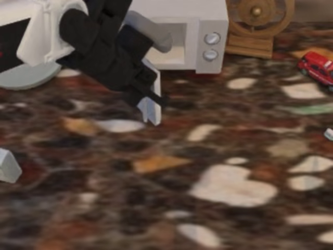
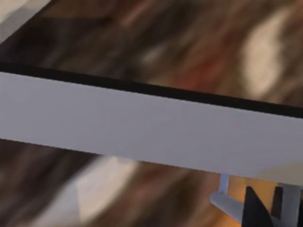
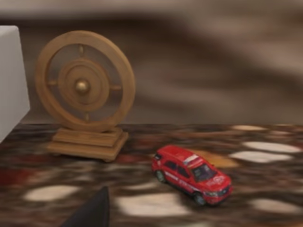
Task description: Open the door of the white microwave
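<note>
Though the black bulk of the left arm hides most of it, the left gripper [image 1: 151,101] in the upper left of the top view pinches the swung-out door [image 1: 151,107] handle; the white microwave [image 1: 200,31] stands open at upper centre, the right gripper out of sight

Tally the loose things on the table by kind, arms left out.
Microwave: 1, the white microwave, its door swung open
Toy car: 1, red car
Wooden wheel ornament: 1
Total: more than 3, counting things cut off at the edges of the top view
</note>
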### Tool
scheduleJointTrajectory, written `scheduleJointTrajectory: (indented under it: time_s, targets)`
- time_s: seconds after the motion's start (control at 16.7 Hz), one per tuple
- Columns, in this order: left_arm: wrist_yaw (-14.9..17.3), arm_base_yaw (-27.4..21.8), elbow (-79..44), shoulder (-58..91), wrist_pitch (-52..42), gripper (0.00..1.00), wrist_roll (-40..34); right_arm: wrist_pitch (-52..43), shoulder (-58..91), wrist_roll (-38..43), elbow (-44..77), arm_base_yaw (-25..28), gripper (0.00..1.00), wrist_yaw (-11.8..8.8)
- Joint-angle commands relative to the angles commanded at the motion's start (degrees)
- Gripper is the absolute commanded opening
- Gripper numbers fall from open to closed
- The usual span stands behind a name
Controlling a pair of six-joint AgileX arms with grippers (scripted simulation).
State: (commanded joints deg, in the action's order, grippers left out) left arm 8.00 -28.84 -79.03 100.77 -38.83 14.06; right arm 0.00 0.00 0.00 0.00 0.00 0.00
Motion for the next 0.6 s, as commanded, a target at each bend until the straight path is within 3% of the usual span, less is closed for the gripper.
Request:
scheduleJointTrajectory:
  time_s: [0.6]
  targets:
    - [4.9, 3.5, 2.4, -2.3, -1.5, 0.0, 9.0, 0.0, 0.0, 0.0, 0.0, 0.0, 1.0, 0.0]
